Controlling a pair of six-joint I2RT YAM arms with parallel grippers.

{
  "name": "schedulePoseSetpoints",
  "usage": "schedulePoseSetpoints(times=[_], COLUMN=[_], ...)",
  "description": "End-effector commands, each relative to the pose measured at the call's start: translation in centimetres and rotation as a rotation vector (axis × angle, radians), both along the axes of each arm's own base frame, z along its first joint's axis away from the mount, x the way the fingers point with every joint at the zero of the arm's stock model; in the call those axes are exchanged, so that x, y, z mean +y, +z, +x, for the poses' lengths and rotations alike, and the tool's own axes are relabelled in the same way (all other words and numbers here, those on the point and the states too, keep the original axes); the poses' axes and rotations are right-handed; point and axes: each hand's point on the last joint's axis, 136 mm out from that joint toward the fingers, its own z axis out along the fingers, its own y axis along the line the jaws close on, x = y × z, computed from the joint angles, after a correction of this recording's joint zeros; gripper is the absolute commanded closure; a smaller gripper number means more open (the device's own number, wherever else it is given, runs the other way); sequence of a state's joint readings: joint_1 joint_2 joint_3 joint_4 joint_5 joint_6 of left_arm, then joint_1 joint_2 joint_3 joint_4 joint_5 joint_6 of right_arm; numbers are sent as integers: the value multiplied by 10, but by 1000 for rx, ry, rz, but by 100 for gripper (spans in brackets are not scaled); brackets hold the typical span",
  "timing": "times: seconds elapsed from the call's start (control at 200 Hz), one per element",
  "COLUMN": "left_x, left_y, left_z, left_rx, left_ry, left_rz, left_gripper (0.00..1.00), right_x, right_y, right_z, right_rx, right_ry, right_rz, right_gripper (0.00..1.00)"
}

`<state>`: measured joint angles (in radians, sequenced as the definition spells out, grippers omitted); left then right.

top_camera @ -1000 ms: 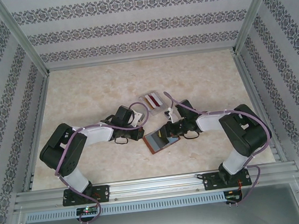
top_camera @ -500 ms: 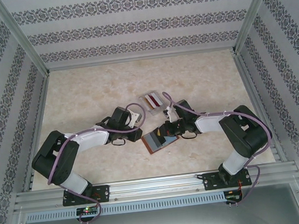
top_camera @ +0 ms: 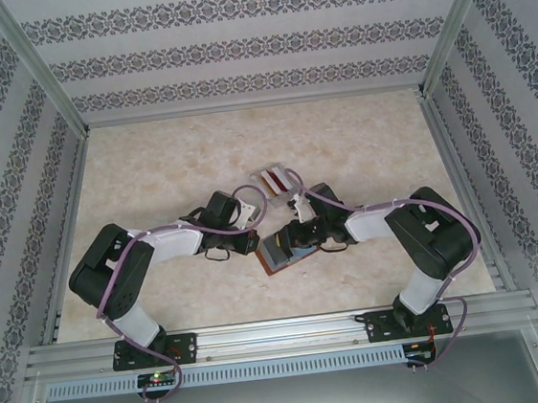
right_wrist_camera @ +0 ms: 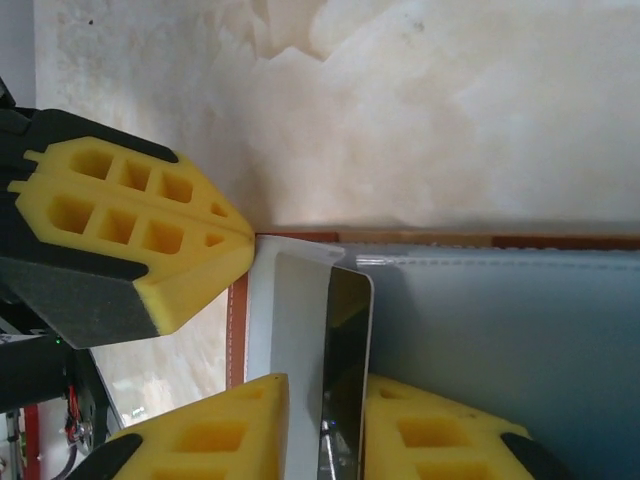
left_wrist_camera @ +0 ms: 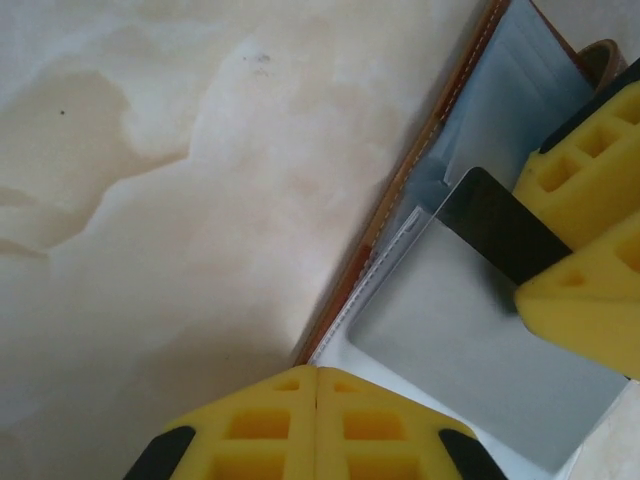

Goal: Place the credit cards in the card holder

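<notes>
Card holder (top_camera: 284, 255): open, lying flat at an angle on the desk (top_camera: 170, 173). It sits mid-desk, between the two wrists. Grey lining faces up, with an orange-brown stitched rim around it.
Grey credit card (left_wrist_camera: 470, 340): over the holder's grey inside, tilted, one long edge down toward the lining. Its dark end is loose between the right fingers. Cannot tell whether its edge has entered a pocket.
Right fingers (left_wrist_camera: 565, 275): partly open around the dark end of the grey credit card, one yellow pad on each side.
Left fingers (left_wrist_camera: 300, 395): pressed fully together with nothing between them. The tip sits on the holder's corner at the brown rim, just beside the card.
Right arm (top_camera: 417, 234): elbow block raised above its base. The forearm runs low to the left, with the wrist over the holder's right side.
Left arm (top_camera: 122, 270): elbow block out to the left. The forearm lies low and stretches right, with the wrist at the holder's left edge.
Other credit cards (top_camera: 271, 178): dark red and pale, lying in a clear tray (top_camera: 259, 175).
Tray: just beyond the holder, on the far side from the bases.
</notes>
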<state>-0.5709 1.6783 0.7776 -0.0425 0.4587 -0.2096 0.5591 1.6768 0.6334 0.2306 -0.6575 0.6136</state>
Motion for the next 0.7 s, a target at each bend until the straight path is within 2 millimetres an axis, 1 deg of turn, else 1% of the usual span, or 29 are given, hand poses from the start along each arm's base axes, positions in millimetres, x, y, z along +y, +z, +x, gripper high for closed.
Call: schedulePoseSetpoints(times=[0.0,0.035,0.095,0.19,0.22,0.415,0.495,0.595,0.699], left_x=[17,18,18,20,21,20,21,20,21], left_y=[-21,-22,-23,-24,-25,-24,-24,-23,-25], left_z=[-2,-2,-1,0,0,1,0,1,0], left_rx=[29,31,37,31,32,29,36,35,37], left_ry=[39,41,44,53,55,56,56,59,61], left_rz=[125,134,141,151,155,153,155,148,157], left_gripper=[100,100,100,100,100,100,100,100,100], right_x=[-23,-28,-36,-43,-43,-27,-18,-6,5], right_y=[-13,-11,-9,-6,-7,-11,-13,-11,-8], right_z=[-10,-9,-9,-9,-9,-13,-14,-15,-18], right_rx=[23,13,3,-2,0,22,22,16,15], right_ry=[-9,-15,-18,-14,-15,32,50,85,109], right_rz=[-128,-149,-184,-219,-217,-203,-203,-202,-192], right_gripper=[68,65,64,63,64,83,87,93,94])
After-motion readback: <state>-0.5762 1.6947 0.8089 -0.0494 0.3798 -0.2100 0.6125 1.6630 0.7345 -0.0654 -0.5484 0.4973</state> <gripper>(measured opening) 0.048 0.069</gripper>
